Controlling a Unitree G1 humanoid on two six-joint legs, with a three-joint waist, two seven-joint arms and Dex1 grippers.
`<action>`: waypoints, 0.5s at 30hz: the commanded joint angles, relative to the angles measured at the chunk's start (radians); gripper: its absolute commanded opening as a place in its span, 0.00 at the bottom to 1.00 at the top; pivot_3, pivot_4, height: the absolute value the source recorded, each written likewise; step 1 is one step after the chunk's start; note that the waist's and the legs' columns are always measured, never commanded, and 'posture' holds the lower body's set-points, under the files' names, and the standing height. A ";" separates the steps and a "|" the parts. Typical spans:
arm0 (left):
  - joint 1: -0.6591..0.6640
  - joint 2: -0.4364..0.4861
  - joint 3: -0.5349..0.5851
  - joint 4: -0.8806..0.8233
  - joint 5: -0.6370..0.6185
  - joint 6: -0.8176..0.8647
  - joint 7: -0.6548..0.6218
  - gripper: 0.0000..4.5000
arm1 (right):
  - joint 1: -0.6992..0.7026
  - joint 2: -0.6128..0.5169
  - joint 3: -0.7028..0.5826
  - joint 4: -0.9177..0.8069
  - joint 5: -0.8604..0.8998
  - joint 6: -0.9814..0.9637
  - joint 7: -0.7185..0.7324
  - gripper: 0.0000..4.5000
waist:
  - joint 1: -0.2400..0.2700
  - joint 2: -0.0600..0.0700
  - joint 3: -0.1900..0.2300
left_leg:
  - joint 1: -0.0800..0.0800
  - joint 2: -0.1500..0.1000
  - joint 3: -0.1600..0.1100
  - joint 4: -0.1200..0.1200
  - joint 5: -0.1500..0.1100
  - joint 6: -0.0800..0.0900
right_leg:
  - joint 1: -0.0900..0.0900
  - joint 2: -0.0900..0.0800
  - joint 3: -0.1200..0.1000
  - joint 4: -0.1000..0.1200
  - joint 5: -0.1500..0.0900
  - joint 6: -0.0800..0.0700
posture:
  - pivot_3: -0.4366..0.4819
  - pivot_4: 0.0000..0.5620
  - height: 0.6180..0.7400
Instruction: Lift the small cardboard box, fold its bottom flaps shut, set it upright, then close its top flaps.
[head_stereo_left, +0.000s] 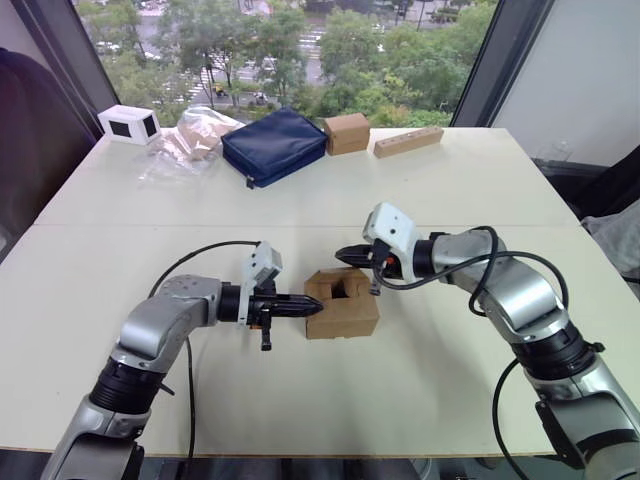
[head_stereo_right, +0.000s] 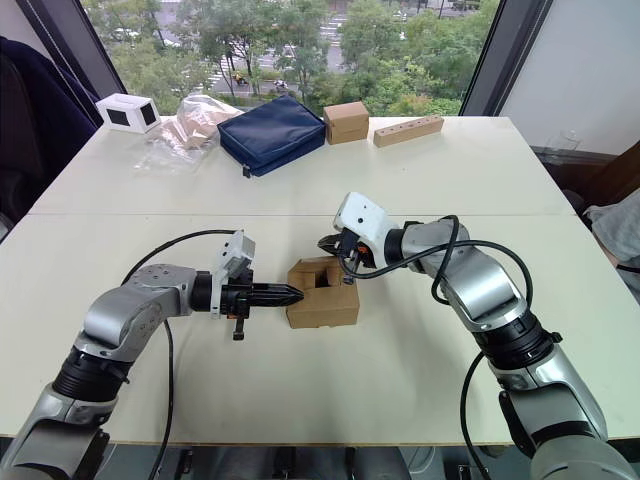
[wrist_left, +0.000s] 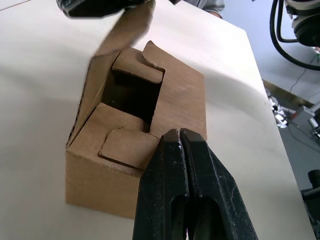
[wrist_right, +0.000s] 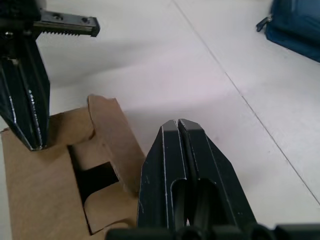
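Two grippers, left (head_stereo_left: 312, 308) & right (head_stereo_left: 345, 254), fingers closed, empty, at unprinted small cardboard box (head_stereo_left: 345, 312).

Both arms inward, jaws closed.

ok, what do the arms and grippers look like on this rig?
Both arms are silver-grey with black joints. Each gripper, left gripper and right gripper, has two slim black tapered fingers, a white camera block at the wrist and a loose black cable looping back along the arm.
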 joint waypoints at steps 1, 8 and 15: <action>0.001 0.010 0.003 -0.006 -0.006 -0.010 0.004 0.00 | 0.036 -0.018 -0.015 -0.095 0.027 0.009 0.043 0.00 | 0.001 0.000 0.000 | 0.000 0.000 0.000 0.000 0.000 0.000 | 0.000 0.000 0.000 0.000 0.000 0.000 | 0.48 0.27 1.00; -0.021 0.054 0.051 -0.008 -0.051 0.019 -0.011 0.00 | 0.116 -0.025 -0.028 -0.184 0.049 0.059 0.048 0.00 | -0.003 0.000 0.000 | 0.000 0.000 0.000 0.000 0.000 0.000 | 0.000 0.000 0.000 0.000 0.000 0.000 | 0.48 0.27 1.00; -0.096 0.030 0.092 0.033 -0.108 0.045 0.010 0.00 | 0.143 -0.011 -0.022 -0.180 0.032 0.059 0.018 0.00 | 0.002 0.000 0.000 | 0.000 0.000 0.000 0.000 0.000 0.000 | 0.000 0.000 0.000 0.000 0.000 0.000 | 0.48 0.27 1.00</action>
